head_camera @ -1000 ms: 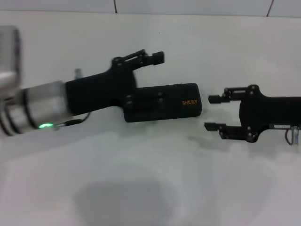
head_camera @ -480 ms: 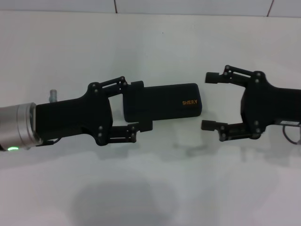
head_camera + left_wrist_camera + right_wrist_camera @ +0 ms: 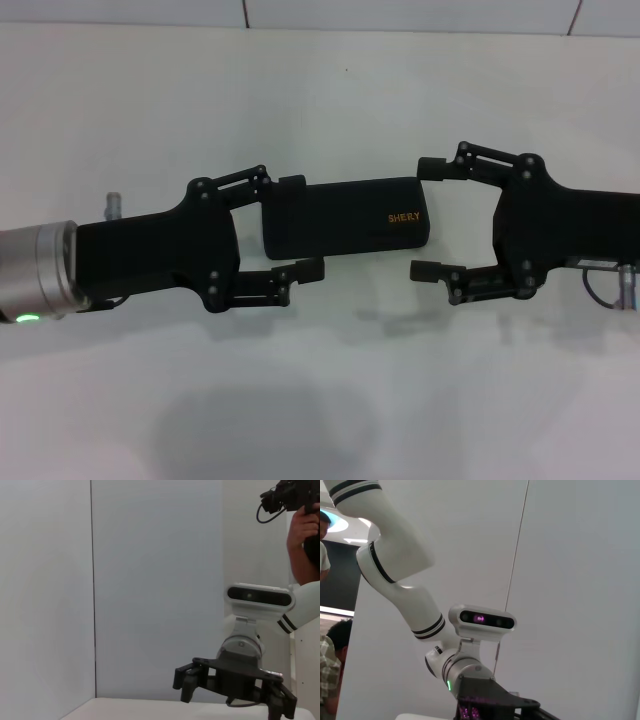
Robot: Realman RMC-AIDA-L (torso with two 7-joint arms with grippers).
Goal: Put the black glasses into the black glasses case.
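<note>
**Fingers spread over both ends of a closed case**

The fingers of the left gripper (image 3: pixel 292 226) are spread over the left end of the flat, matte black rectangular glasses case (image 3: pixel 345 217). Whether either finger touches the case cannot be told. The fingers of the right gripper (image 3: pixel 428 218) are likewise spread, hovering well above the worktop near the case's right end and holding nothing; this gripper also appears in the left wrist view (image 3: pixel 235 690). The case lies shut on the white worktop (image 3: pixel 320 380), below the two grippers. Its long axis runs left to right across the head view, slightly tilted, with the gold lettering near the right end. The thin black glasses are not visible in any view and may already lie inside the shut lid.

The step in hand appears to be moving the open grippers over the closed case. If they are to steady it, each pair of fingers should be centred on the case's short ends, and any squeeze should act along the long axis, evenly from both sides, so that the case neither pivots nor slides on the smooth worktop.
</note>
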